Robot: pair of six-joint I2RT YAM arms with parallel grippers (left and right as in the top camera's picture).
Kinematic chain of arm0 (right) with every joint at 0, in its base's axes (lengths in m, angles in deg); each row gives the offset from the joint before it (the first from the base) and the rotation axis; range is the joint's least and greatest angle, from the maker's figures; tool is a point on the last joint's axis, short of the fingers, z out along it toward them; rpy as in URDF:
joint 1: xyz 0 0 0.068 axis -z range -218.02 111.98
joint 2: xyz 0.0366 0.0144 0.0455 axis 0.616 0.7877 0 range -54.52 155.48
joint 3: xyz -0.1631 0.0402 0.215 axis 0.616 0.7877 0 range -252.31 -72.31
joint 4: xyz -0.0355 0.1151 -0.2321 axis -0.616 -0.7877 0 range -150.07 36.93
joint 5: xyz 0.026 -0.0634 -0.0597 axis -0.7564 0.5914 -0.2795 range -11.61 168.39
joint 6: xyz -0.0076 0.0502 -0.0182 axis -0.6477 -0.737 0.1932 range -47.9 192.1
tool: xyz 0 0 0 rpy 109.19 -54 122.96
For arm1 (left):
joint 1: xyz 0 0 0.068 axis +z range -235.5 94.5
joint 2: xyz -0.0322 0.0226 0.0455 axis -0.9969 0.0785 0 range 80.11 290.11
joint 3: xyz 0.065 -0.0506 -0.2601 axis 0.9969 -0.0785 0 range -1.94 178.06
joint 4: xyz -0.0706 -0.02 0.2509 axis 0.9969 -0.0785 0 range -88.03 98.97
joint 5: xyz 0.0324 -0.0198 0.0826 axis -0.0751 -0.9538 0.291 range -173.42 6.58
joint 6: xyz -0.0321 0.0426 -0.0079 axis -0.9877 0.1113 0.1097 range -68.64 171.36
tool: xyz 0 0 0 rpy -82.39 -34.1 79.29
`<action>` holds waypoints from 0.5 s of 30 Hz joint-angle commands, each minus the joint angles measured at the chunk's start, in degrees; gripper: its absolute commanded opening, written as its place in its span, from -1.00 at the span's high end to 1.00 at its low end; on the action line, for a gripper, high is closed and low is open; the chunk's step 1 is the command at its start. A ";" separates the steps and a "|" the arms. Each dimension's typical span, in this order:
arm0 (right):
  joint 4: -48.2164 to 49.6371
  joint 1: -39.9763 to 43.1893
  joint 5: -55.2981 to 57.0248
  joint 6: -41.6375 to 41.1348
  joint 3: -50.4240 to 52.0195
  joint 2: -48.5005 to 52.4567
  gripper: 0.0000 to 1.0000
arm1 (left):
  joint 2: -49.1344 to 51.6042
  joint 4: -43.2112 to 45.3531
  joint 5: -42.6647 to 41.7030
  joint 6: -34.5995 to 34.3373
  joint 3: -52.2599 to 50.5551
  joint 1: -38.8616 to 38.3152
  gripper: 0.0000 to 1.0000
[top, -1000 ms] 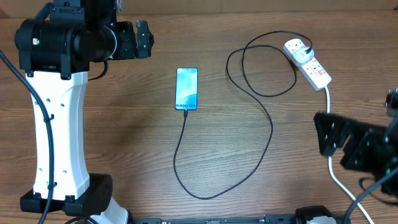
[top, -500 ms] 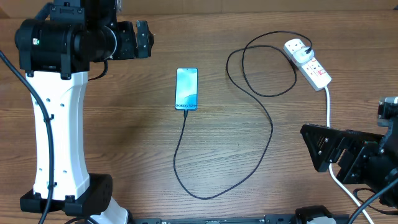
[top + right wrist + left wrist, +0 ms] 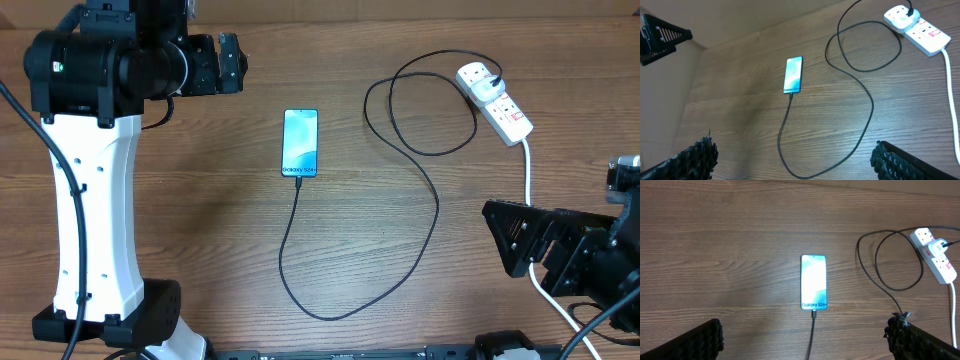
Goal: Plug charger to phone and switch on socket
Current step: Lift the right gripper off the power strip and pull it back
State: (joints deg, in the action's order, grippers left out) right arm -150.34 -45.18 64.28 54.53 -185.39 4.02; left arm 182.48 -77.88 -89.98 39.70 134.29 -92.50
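Left gripper, right gripper: both spread, empty; your right one has drawn back and settled. Phone: mid-table, charger connected, plug in socket. Judge task likely done; switch unreadable.

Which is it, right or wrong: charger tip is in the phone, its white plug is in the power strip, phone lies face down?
Wrong on one point. The phone lies screen up: the left wrist view shows its lit blue-teal display and the Galaxy text. The rest holds: the charger tip is in the phone, and its white plug is in the socket.
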 commanded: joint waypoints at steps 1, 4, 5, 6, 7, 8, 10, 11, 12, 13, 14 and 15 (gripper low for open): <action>0.24 -0.28 0.94 1.53 0.61 0.07 -1.00 | 0.48 0.11 0.81 -0.15 0.00 0.22 -0.99; 0.24 -0.28 1.01 1.53 1.03 0.02 -1.00 | 0.48 0.11 0.81 -0.15 0.00 0.22 -1.00; 0.22 -0.28 1.18 1.53 1.31 0.00 -1.00 | 0.48 0.11 0.83 -0.15 0.00 0.22 -0.99; 0.24 -0.28 1.49 1.53 1.70 0.00 -1.00 | 0.48 0.11 0.81 -0.15 0.00 0.22 -0.99; 0.24 -0.28 1.99 1.53 2.12 0.00 -1.00 | 0.48 0.11 0.81 -0.15 0.00 0.22 -1.00; 0.24 -0.28 2.45 1.53 2.62 0.00 -1.00 | 0.48 0.09 0.83 -0.15 0.00 0.22 -1.00; 0.24 -0.28 2.82 1.55 3.96 0.00 -1.00 | 0.48 0.11 0.81 -0.15 0.00 0.22 -0.99; 0.24 -0.28 2.93 1.55 4.83 0.00 -1.00 | 0.48 0.11 0.83 -0.15 0.00 0.22 -1.00; 0.24 -0.28 2.97 1.53 5.90 0.00 -1.00 | 0.48 0.09 0.83 -0.15 0.00 0.22 -1.00; 0.24 -0.28 3.10 1.53 6.75 0.00 -1.00 | 0.48 0.09 0.81 -0.15 0.00 0.22 -1.00; 0.24 -0.28 3.13 1.53 7.58 0.00 -1.00 | 0.48 0.11 0.81 -0.15 0.00 0.22 -1.00; 0.26 -0.28 3.10 1.53 8.63 -0.07 -1.00 | 0.48 0.11 0.81 -0.15 0.00 0.22 -1.00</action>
State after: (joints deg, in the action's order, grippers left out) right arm -150.30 -45.18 66.36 55.61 -179.12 4.02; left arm 182.48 -77.86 -89.98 39.70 134.29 -92.50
